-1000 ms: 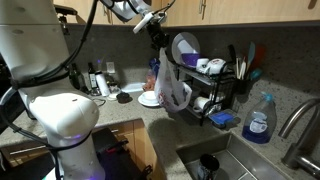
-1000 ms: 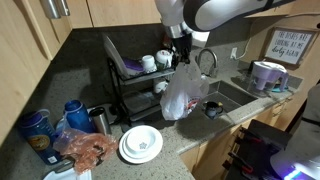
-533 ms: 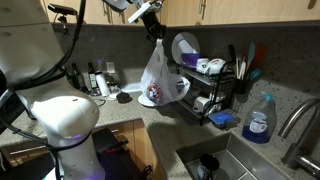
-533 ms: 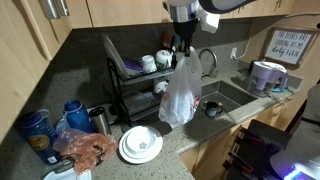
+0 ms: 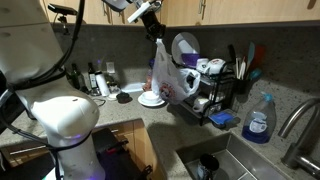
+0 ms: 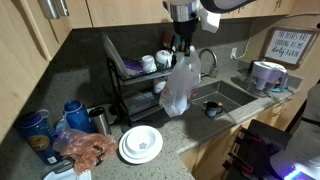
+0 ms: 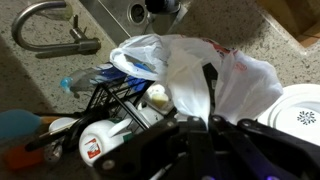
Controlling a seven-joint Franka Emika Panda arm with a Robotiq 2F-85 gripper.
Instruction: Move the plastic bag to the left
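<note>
A white plastic bag (image 5: 167,80) hangs in the air from my gripper (image 5: 157,36), above the counter in front of the black dish rack (image 5: 212,92). It also shows in an exterior view (image 6: 178,88), hanging below the gripper (image 6: 181,52). In the wrist view the bag (image 7: 205,75) bunches up between the black fingers (image 7: 150,130), and my gripper (image 7: 198,122) is shut on its top. The bag's bottom swings clear of the counter.
A white plate (image 6: 141,144) lies on the counter below the bag. The sink (image 6: 225,100) and faucet (image 7: 45,25) are beside the rack. Blue cups (image 6: 74,114) and a red packet (image 6: 85,150) sit at one end. A blue soap bottle (image 5: 259,120) stands near the sink.
The gripper has risen with the bag over the last second. The bag has swung and now hangs narrower, closer to the dish rack.
</note>
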